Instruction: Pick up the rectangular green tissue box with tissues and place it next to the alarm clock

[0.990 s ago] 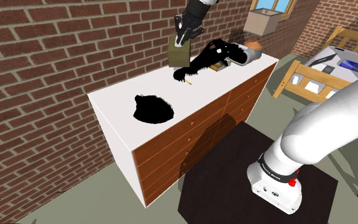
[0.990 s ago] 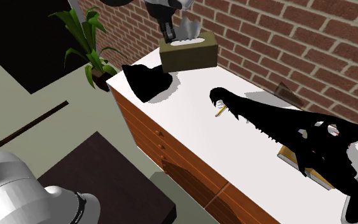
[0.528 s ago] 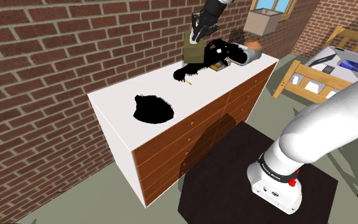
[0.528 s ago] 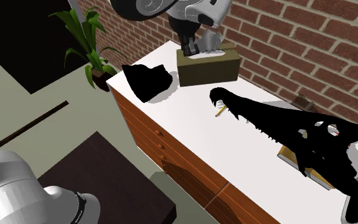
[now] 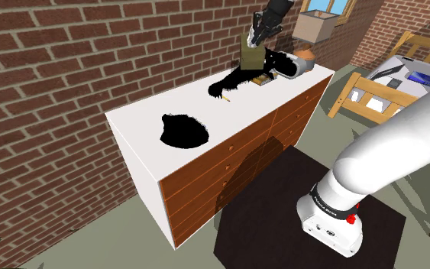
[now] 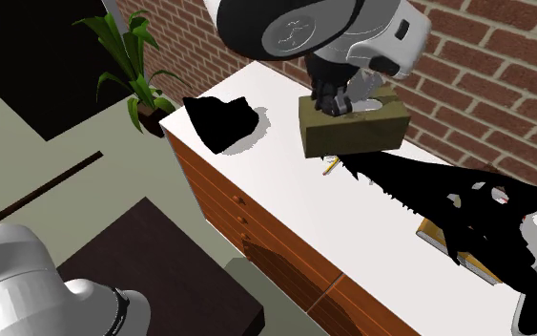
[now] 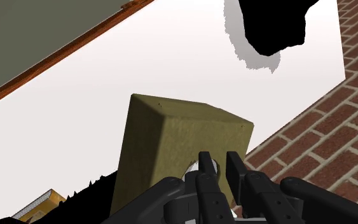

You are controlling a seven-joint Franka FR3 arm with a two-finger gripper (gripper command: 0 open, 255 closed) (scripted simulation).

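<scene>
The gripper (image 6: 338, 103) is clamped on the olive-green box (image 6: 352, 129) at its top opening, with a bit of white tissue showing between the fingers (image 7: 206, 168). The box hangs just under it, clear of the counter (image 6: 276, 200). It is probably light, thin-walled card. A hard squeeze would crush it, and so narrow a hold may let it swing.

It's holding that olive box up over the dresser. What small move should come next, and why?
Probably carry the olive-green rectangular tissue box a little way toward the round grey object, likely the alarm clock, at the far end of the white dresser top, staying high. The gripper is shut on the box, which hangs in the air, and a long jagged black shape lies between.
</scene>
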